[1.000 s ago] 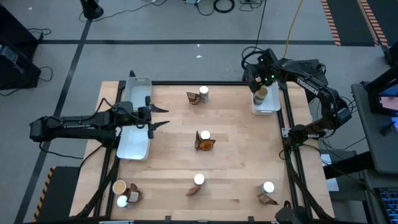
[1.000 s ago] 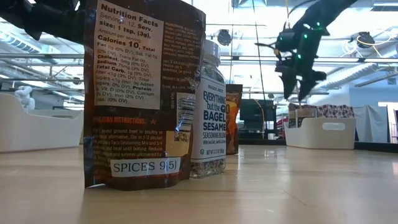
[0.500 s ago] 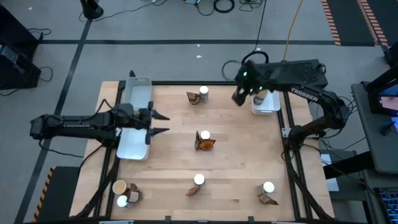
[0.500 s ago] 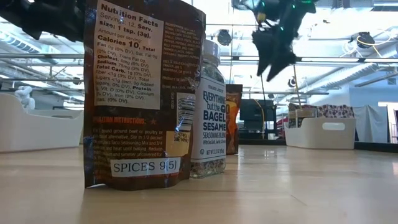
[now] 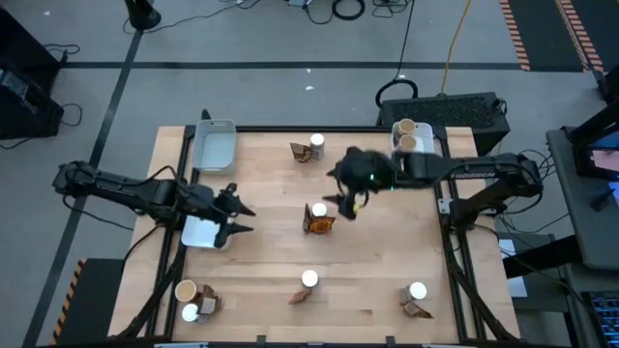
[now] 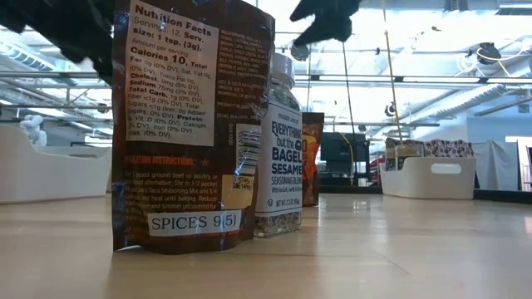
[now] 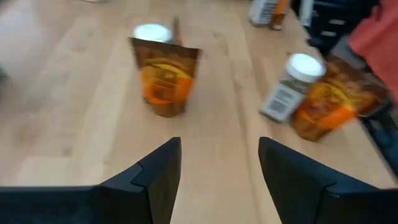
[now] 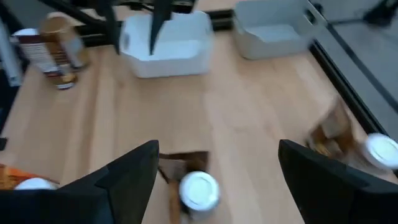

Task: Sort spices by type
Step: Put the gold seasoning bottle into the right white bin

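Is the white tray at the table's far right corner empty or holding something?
Holding something: the white tray has two tan-topped jars inside, seen from above. Nothing else shows in it.

packet (image 6: 191,124): "Nutrition Facts", "SPICES 9(5)" | jar (image 6: 278,166): "EVERYTHING BUT THE BAGEL SESAME"

The high view shows 5 white-lidded jars (image 5: 318,210) standing on the table. 5 brown packets (image 5: 319,225) are there too, 1 beside each white-lidded jar. There are 3 tan-topped jars (image 5: 186,290): 1 on the table at the near left corner and 2 in the right tray. The white trays (image 5: 215,145) number 3, with 2 on the left and 1 on the right. 2 arms (image 5: 126,190) reach over the table.
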Robot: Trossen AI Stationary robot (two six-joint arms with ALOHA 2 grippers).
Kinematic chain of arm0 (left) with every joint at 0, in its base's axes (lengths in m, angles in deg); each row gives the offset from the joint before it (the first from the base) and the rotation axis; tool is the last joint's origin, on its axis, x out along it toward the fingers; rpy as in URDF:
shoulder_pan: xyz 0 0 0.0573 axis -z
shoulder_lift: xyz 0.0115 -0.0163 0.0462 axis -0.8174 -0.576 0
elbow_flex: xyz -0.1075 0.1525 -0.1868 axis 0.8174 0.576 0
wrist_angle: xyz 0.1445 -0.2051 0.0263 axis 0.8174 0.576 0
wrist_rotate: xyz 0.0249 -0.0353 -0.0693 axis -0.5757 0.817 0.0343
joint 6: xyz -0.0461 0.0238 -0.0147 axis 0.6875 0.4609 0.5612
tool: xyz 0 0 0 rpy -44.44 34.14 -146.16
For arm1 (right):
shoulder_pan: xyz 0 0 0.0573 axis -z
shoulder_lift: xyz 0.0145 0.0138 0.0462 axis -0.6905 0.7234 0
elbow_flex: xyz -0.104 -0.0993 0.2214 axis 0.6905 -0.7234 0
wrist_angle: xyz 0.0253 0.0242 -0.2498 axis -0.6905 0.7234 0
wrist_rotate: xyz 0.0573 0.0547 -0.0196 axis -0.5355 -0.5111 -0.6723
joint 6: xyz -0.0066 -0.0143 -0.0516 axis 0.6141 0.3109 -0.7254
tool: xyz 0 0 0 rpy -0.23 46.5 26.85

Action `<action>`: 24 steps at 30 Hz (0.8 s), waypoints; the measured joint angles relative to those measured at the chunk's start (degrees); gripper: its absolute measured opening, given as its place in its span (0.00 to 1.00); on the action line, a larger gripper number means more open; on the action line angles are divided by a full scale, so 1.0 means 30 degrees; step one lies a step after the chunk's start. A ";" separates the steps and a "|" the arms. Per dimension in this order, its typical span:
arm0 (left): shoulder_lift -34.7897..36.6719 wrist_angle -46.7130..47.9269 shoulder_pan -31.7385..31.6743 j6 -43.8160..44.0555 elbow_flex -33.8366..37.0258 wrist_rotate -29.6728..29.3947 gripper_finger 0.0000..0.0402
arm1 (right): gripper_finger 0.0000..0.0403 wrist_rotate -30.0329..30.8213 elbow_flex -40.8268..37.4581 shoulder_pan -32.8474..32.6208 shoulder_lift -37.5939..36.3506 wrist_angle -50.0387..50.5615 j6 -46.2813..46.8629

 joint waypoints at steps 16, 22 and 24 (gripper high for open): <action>-0.2746 1.2171 0.7410 0.8223 -0.6995 -0.0967 0.54 | 0.78 0.0120 0.0000 -0.3698 0.5082 -0.6994 -0.2052; -0.4548 1.5076 0.9961 1.2022 -0.9509 0.0672 0.54 | 0.78 0.0128 0.0000 -0.4130 0.6365 -0.9422 -0.2908; -0.5109 1.5275 1.0704 1.3544 -0.9892 0.1339 0.54 | 0.78 0.0144 0.0000 -0.4236 0.6657 -1.0109 -0.3183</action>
